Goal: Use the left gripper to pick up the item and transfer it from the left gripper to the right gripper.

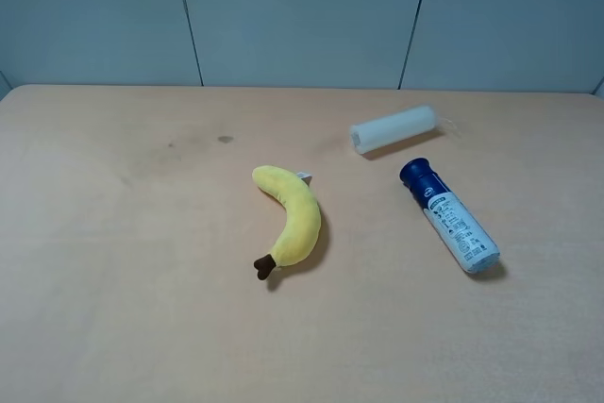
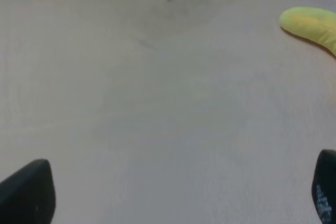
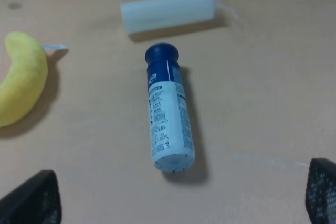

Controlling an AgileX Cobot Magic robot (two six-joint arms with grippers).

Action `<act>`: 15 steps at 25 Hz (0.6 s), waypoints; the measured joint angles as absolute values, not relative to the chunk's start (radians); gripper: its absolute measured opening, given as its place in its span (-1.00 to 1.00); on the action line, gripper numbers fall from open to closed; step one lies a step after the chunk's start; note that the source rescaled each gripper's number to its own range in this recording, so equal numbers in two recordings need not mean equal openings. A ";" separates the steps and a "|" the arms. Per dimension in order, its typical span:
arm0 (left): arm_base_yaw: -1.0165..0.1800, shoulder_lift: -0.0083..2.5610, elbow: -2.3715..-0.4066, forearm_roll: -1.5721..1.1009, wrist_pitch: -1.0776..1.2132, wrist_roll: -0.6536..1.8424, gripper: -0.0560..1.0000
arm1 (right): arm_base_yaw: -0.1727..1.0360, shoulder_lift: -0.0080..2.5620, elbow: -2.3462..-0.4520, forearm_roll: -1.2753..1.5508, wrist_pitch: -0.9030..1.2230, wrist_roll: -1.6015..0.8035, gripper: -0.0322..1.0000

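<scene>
The item, a slim can (image 1: 451,218) with a dark blue cap and white printed body, lies on its side at the right of the tan table. It also shows in the right wrist view (image 3: 167,110), beyond the fingertips. Neither arm shows in the exterior high view. In the left wrist view the left gripper (image 2: 178,195) is open, only its two black fingertips (image 2: 29,192) showing above bare table. In the right wrist view the right gripper (image 3: 184,195) is open and empty, its fingertips (image 3: 34,198) wide apart.
A yellow plush banana (image 1: 292,220) lies at the middle of the table; its tip shows in the left wrist view (image 2: 310,24). A plain white tube (image 1: 394,129) lies behind the can. A grey panelled wall (image 1: 302,16) stands behind the table.
</scene>
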State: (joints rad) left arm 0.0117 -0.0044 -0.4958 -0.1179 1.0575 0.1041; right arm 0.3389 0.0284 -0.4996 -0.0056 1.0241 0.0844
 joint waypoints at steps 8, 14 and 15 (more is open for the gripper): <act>0.012 -0.004 -0.496 -0.118 1.057 0.104 0.92 | 0.339 0.022 -0.500 -0.011 1.023 0.103 1.00; 0.012 -0.004 -0.496 -0.118 1.057 0.104 0.92 | 0.339 0.022 -0.500 -0.011 1.023 0.103 1.00; 0.012 -0.004 -0.496 -0.118 1.057 0.104 0.92 | 0.338 0.022 -0.500 -0.011 1.023 0.103 1.00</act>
State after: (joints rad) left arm 0.0117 -0.0044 -0.4958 -0.1179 1.0575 0.1041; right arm 0.3376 0.0225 -0.4996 -0.0110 1.0228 0.1033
